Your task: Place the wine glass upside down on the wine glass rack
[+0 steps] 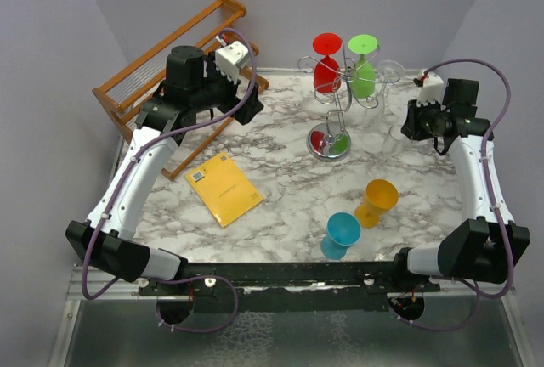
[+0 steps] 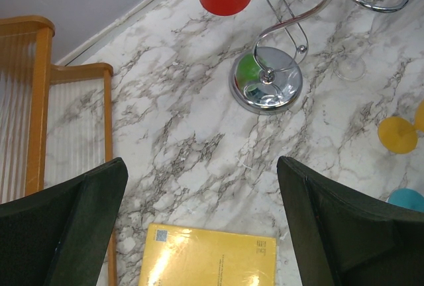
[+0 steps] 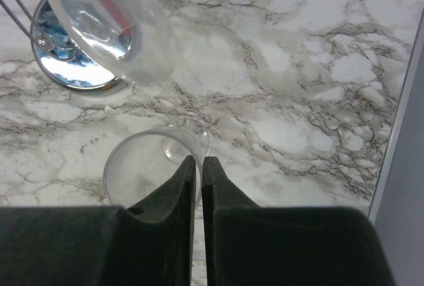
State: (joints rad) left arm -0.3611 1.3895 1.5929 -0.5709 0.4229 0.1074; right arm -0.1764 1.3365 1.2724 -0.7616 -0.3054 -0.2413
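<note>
A clear wine glass [image 3: 142,167] stands upright on the marble table near the right edge, and shows faintly from above [image 1: 398,133]. My right gripper [image 3: 199,160] is shut on its rim, one finger inside the bowl and one outside. The silver wine glass rack [image 1: 329,143] stands at the back centre. A red glass [image 1: 326,61], a green glass [image 1: 363,65] and another clear glass [image 3: 112,28] hang on it upside down. My left gripper [image 2: 202,167] hangs open over the table's left part, holding nothing.
A yellow book [image 1: 223,189] lies left of centre, under the left gripper. A slatted wooden rack [image 1: 170,70] stands at the back left. An orange glass [image 1: 376,201] and a blue glass [image 1: 340,235] stand near the front right. The table's right edge [image 3: 397,134] is close to the right gripper.
</note>
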